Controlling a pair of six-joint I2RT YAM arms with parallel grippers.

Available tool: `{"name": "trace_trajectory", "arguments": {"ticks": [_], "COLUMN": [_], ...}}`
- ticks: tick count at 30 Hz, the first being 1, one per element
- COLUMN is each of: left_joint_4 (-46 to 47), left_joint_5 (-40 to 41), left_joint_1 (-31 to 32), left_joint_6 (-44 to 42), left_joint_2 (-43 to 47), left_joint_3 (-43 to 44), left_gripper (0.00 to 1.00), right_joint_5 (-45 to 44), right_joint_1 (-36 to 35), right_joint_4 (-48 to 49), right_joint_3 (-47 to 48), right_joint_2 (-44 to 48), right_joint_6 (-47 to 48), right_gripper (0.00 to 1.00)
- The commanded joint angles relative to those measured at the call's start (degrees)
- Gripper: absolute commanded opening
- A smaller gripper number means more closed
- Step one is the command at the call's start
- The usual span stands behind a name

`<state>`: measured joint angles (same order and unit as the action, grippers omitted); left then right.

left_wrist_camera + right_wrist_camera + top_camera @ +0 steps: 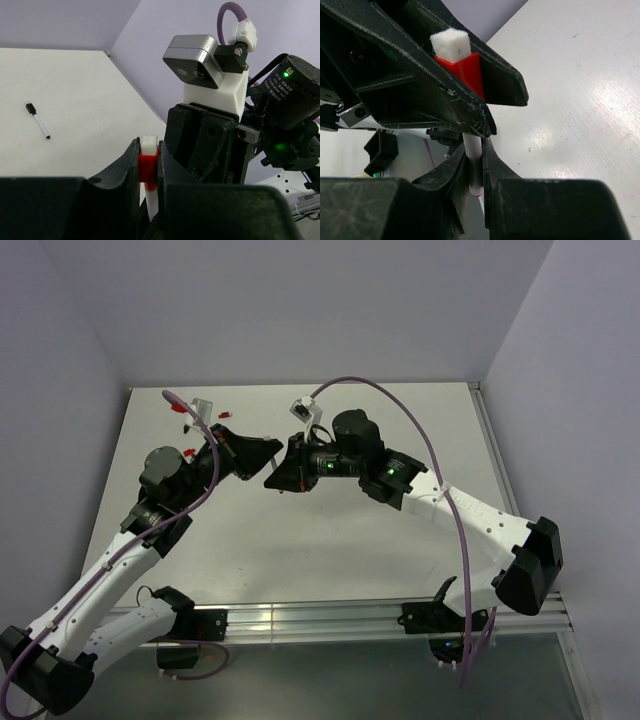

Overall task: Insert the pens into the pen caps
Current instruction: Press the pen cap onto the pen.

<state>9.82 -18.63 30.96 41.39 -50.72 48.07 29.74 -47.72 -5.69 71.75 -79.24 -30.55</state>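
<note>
While the left gripper (148, 150) clamps the red cap (147, 168), the right gripper (475, 148) just below it pinches a white pen (472, 166)

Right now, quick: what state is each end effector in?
Left end effector: closed on the small red plastic pen cap with a white felt top.
Right end effector: closed on the thin white-barrelled marker pen.

Left gripper (275, 450) and right gripper (272, 480) tip to tip
</note>
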Motion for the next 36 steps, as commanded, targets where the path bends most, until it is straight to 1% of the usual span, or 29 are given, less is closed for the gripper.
{"name": "trace_trajectory", "arguments": {"ticks": [1,10,29,33,36], "left_joint_4": [-8.2,-7.7,-6.8,-6.7,-7.5], "left_joint_5": [-11.3,-10.0,-10.1,-9.2,-7.2], "left_joint_1": [4.6,6.2,6.7,6.7,6.7], "left_joint_6": [0.1,0.5,1.1,1.1,0.5], "left_joint_2": [0.3,-0.3,-0.9,-0.9,-1.0], "left_joint_3": [-2.9,-4.0,-5.4,-5.3,-3.6], "left_gripper": [0.00,0.00,0.00,0.00,0.00], "right_joint_5": [-10.5,-10.7,-10.6,-9.8,-8.6], "right_joint_1": [5.5,7.1,8.6,8.7,8.7], "right_joint_4": [14.4,14.8,14.3,14.4,14.7], "right_joint_3": [8.5,10.2,12.6,12.4,11.5], "right_joint_2": [0.8,-0.3,-0.5,-0.8,-0.8], "right_joint_6": [-2.7,-3.0,-2.6,-3.0,-3.3], "right_gripper": [0.00,0.00,0.00,0.00,0.00]}}
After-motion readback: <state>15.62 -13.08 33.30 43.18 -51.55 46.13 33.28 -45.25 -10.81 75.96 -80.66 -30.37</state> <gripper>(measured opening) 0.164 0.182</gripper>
